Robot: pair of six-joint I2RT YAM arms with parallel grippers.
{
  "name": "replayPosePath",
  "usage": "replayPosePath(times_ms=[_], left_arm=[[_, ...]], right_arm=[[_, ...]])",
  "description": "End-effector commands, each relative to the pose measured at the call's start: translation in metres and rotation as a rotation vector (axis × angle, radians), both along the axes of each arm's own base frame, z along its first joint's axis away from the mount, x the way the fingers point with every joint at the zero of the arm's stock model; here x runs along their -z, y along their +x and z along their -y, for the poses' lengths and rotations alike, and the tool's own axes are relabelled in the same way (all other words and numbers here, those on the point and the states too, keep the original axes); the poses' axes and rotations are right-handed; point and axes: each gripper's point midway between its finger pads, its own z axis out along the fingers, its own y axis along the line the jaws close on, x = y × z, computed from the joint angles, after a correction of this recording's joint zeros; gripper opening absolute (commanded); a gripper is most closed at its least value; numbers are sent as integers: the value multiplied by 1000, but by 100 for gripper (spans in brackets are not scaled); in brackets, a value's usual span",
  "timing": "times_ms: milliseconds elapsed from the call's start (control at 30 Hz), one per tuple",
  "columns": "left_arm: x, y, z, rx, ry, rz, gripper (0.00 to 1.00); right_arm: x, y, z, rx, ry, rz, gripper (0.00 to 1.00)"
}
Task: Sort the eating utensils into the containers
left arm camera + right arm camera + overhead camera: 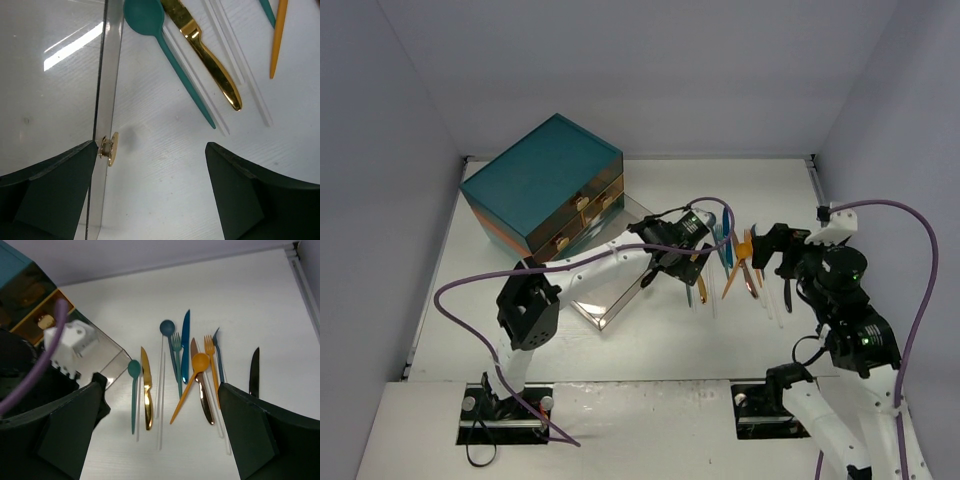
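Observation:
The eating utensils (735, 265) lie in a row on the white table between my two grippers. The right wrist view shows a teal spoon (133, 390), gold knife (146, 390), blue knife (185, 345), orange spoon (192, 380), black knife (254, 372) and clear ones (161, 405). A clear drawer (605, 290) lies on the table in front of the teal chest (545, 180). My left gripper (151, 145) is open and empty, straddling the drawer's front wall (107, 75) by its gold knob (111, 149). My right gripper (161, 382) is open and empty above the utensils.
The chest stands at the back left with orange-brown drawer fronts (582, 215) facing the drawer. The teal spoon (170, 60) and gold knife (207, 55) lie just beyond the left gripper. Grey walls close in the table on three sides.

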Motion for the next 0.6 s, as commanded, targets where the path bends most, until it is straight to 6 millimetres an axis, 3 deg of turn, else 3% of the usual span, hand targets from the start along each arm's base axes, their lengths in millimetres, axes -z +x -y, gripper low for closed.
replayPosePath(times_ms=[0,133,267,467,567], left_arm=[[-83,17,-20,-94,-143,93,88],[-116,31,-57,-175,-220,112,88],[-142,41,-104,-244,-252,153,88],[-141,29,-155,-282,-231,141,88],[-151,18,-174,-288,-243,154,88]], right_arm=[[39,20,-10,-10,3,-158,100],[94,31,-30,-68,23,-369,100],[136,32,-41,-83,0,-508,82],[184,31,-67,-122,-111,-654,52],[203,35,-78,-132,-160,-693,47]])
